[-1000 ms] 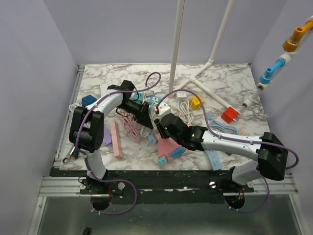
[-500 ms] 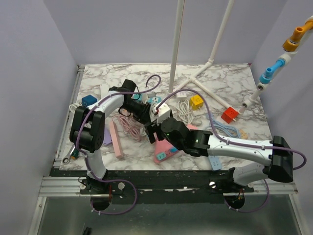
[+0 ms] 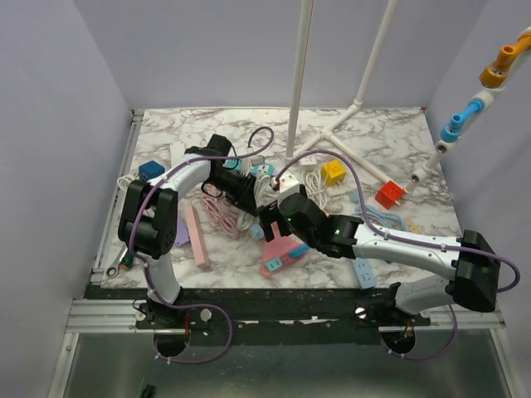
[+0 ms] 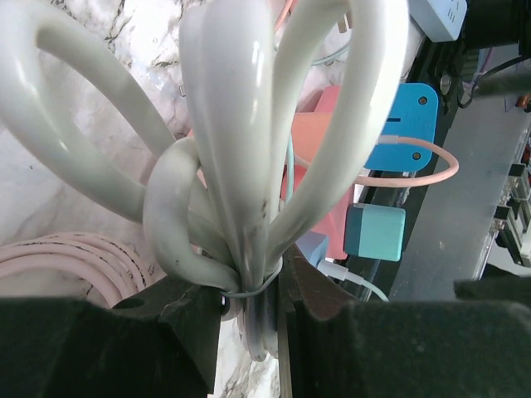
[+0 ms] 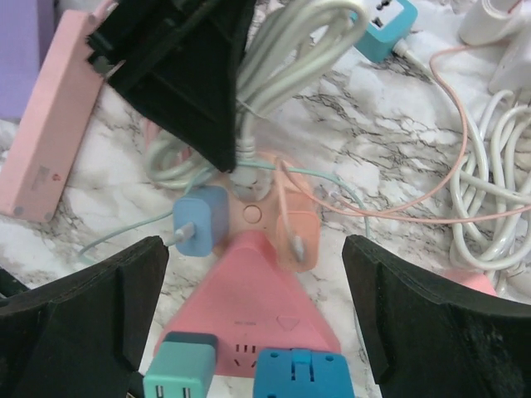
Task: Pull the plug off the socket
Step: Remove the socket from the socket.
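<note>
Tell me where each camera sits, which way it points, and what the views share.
Top: fixed above and behind the arms, looking down on the table; both arms show, bases at the bottom.
Left wrist: on the left arm, looking along the left gripper at the cable it clamps; its dark fingers fill the bottom.
Right wrist: on the right arm, looking down on the socket; the open right gripper frames it.
Shared: both wrist views show the cable, socket and teal plug.

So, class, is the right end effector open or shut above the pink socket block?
Open. In the right wrist view the right end effector's fingers stand wide apart either side of the pink socket block, gripping nothing.
</note>
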`<state>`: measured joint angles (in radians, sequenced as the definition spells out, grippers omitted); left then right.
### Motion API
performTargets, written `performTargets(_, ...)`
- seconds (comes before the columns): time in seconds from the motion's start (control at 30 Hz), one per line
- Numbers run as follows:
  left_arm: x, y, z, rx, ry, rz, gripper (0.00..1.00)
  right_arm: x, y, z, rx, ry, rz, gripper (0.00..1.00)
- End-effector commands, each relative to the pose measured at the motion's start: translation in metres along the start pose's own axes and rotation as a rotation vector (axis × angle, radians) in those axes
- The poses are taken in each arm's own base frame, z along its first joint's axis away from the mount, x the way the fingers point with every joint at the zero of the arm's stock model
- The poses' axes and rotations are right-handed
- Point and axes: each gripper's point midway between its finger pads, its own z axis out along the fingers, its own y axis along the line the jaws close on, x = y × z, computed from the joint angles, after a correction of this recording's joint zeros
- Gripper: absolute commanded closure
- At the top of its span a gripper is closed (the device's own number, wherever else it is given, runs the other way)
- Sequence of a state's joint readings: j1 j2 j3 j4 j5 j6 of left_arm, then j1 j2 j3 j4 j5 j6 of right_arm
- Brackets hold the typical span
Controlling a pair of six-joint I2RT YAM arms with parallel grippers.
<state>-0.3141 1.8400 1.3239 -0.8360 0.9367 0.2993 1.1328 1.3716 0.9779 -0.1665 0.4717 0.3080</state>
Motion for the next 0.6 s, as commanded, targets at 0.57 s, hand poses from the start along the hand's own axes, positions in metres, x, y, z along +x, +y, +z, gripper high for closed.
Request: performTargets(0.57, -0.017, -0.012, -0.015, -0.010, -0.032, 0.096, 1.00, 0.046, -0.023, 0.049, -0.016, 0.179, -0.025, 0.36)
